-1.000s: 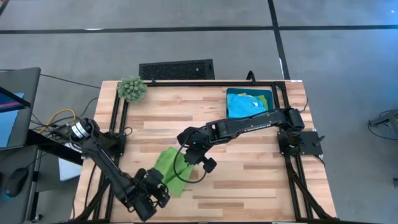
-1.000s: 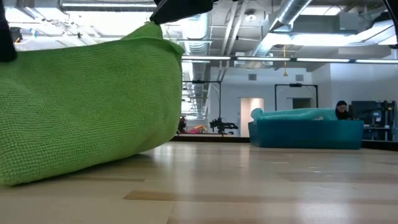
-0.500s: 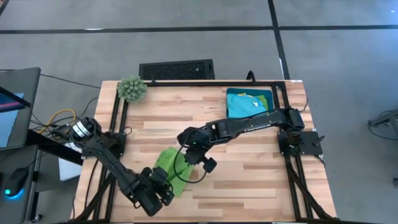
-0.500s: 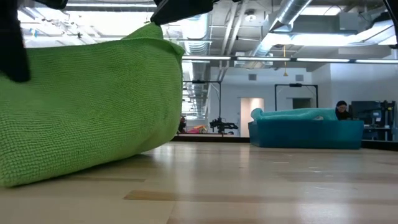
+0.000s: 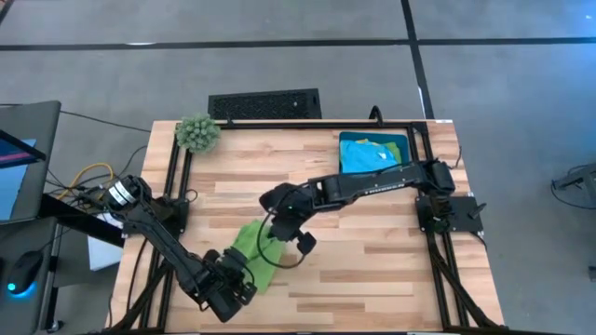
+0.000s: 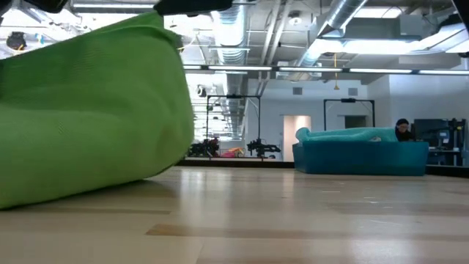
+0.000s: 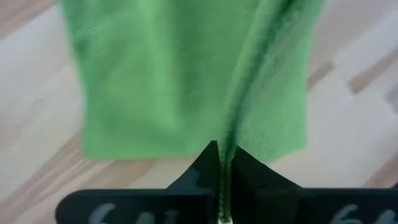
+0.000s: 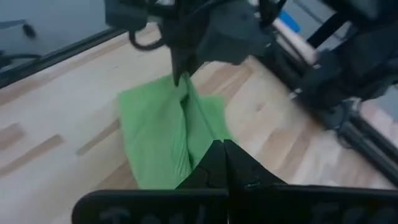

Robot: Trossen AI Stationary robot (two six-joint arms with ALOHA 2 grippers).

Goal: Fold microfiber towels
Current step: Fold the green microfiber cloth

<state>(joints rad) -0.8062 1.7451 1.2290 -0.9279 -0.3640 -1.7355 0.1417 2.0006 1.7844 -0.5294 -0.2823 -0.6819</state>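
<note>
Hands (image 5: 244, 276) (image 5: 270, 234) pinch opposite edges of lime green towel (image 5: 250, 249).

plant ball (image 5: 197, 133) at table (image 5: 372, 279) corner | black grille (image 5: 264, 103) beyond edge | person (image 6: 402, 129) in room

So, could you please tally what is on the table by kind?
Green towel in both grippers: 1
Teal bin of cloths, number unclear: 1
Plant ball: 1
Total: 3
</note>
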